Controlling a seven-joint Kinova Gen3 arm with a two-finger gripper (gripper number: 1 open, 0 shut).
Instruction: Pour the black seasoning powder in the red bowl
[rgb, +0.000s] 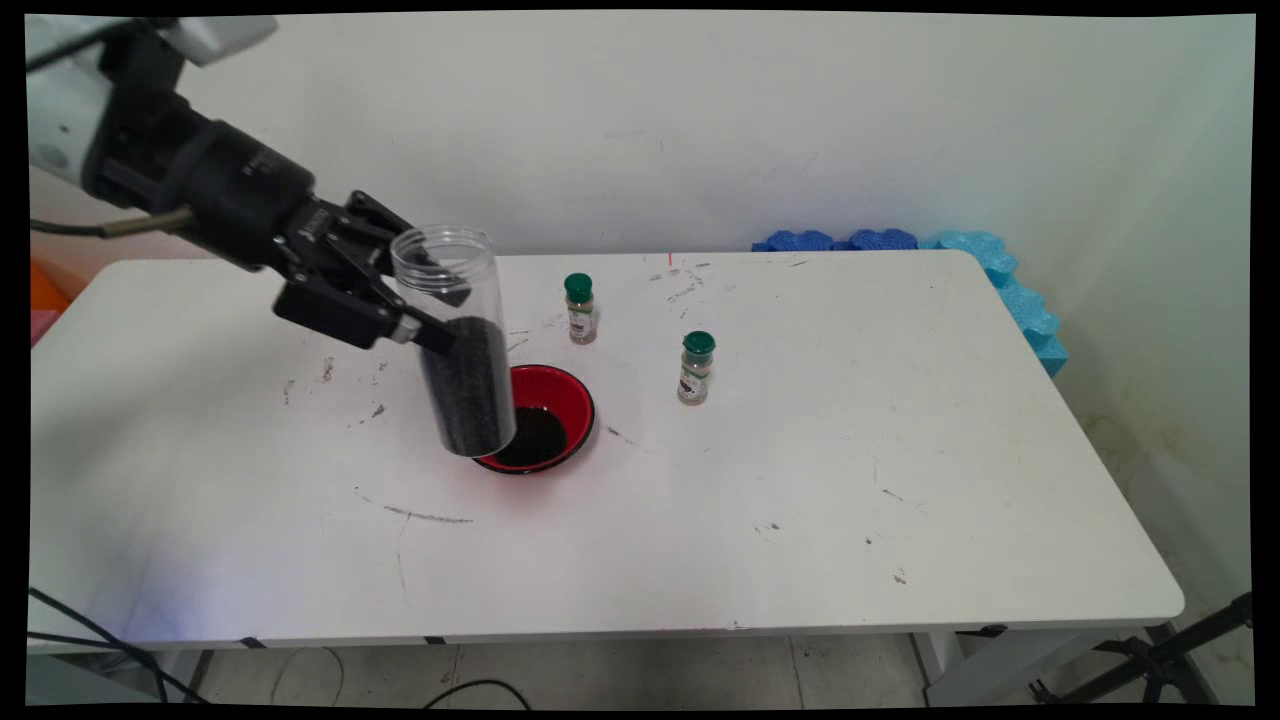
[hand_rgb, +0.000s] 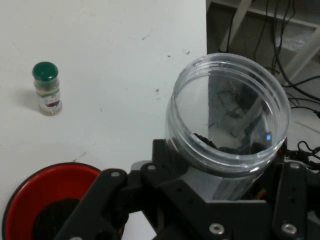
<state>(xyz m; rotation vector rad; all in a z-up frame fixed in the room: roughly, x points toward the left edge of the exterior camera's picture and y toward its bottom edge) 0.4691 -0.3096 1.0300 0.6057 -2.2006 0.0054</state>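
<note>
My black gripper (rgb: 425, 305) is shut on a clear plastic jar (rgb: 455, 340), held nearly upright with its open mouth up and slightly tilted. The jar's lower half is filled with dark grains. In the hand view the jar (hand_rgb: 230, 115) fills the right side, its open rim facing the camera, clamped by the gripper (hand_rgb: 215, 200). Just below and right of the jar sits a red bowl (rgb: 560, 395) with a black rim and a pile of the same dark grains in it; the bowl (hand_rgb: 45, 187) shows at the hand view's lower left.
Two small spice bottles with green caps stand on the white table (rgb: 800, 480): one (rgb: 579, 308) behind the bowl, another (rgb: 696, 368) to its right; one spice bottle (hand_rgb: 47, 88) shows in the hand view. Blue foam pieces (rgb: 1000, 280) line the far right corner.
</note>
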